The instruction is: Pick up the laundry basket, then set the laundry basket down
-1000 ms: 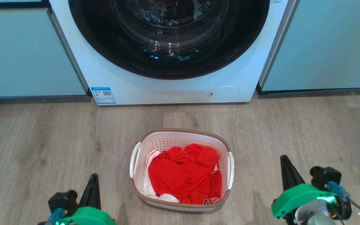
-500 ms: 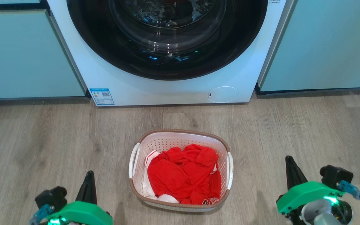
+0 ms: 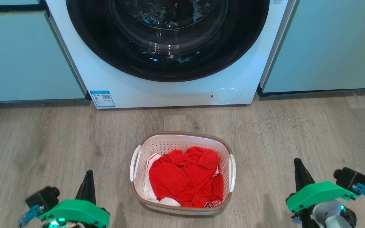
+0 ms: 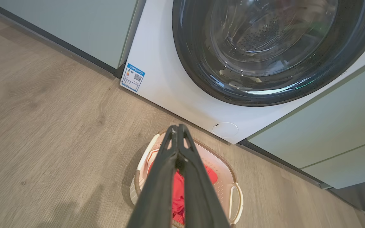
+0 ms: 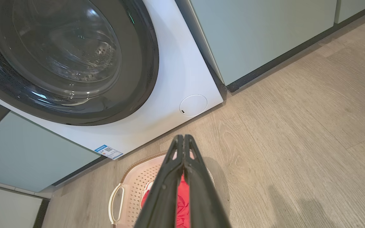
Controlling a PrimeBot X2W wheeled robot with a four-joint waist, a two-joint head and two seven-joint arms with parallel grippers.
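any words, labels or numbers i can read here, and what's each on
Nothing is clear enough to quote.
blue sticker on the washing machine: QR code and print, too small to read.
white marking on the red garment in the laundry basket: partly hidden, unreadable.

Home laundry corner
A front-loading washing machine (image 3: 169,93) sits between pale green cabinets (image 3: 27,57); before it, on wood-look floor (image 3: 43,136), a laundry basket (image 3: 162,146) of red clothes (image 3: 182,177).
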